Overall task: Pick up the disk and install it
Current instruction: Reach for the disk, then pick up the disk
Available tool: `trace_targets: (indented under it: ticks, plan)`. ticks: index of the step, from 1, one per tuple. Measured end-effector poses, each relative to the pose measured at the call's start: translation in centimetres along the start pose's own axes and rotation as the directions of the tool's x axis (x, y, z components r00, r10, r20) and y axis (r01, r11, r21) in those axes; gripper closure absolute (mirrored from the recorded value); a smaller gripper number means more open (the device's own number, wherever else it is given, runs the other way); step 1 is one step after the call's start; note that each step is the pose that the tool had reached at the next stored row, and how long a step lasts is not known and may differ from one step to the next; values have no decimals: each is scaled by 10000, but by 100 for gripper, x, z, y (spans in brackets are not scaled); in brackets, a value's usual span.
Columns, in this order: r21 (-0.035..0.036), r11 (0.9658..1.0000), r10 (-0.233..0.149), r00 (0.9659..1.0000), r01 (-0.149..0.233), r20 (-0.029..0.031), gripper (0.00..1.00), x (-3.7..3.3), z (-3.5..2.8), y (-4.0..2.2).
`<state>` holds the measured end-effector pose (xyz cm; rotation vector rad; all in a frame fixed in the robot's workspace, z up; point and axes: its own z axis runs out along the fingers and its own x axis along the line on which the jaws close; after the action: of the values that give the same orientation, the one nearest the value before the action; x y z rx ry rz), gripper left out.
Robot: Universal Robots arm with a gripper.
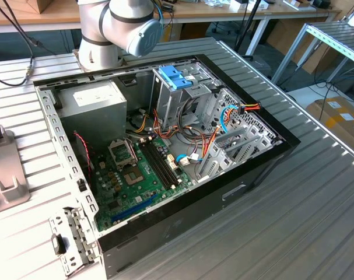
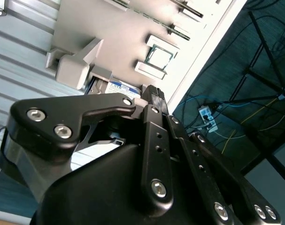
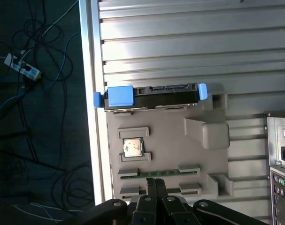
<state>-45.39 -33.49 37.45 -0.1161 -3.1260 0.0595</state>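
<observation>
Disk (image 3: 166,90) stands on edge in grey fixture tray (image 3: 175,145), blue clips (image 3: 119,96) at both ends. Processor chip (image 3: 133,147) seated nearby. Gripper (image 3: 155,182) closed, well apart from disk.

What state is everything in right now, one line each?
Disk: on edge in the grey tray, not held.
Hand: shut, empty, away from the disk.
Computer case: side open, insides showing.
Chip: flat in a tray pocket.
</observation>
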Motion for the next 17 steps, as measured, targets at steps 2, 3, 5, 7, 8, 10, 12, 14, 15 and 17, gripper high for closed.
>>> trace_targets:
  ticks: [2, 3, 5, 7, 8, 10, 12, 14, 15, 17]
  plan:
    - [0, 10000, 2, 10000, -2, -1, 89, -7, 1, 2]
    - [0, 10000, 1, 10000, -1, -1, 89, -7, 1, 2]
    - [0, 10000, 2, 10000, -2, -1, 89, -9, 1, 2]
    - [0, 10000, 1, 10000, -1, -2, 89, -10, 0, 2]
    - [0, 10000, 1, 10000, -1, -2, 89, -10, 1, 2]
    - [0, 10000, 1, 10000, -1, -2, 89, -10, 1, 2]
    - [0, 10000, 1, 10000, -1, -1, 89, -10, 1, 2]
    - [0, 10000, -7, 10000, 7, -2, 89, -10, 1, 2]
    - [0, 10000, -22, 10000, 22, -1, 89, -10, 1, 2]
    - [1, 10000, -71, 10000, 71, 1, 89, -10, 1, 3]
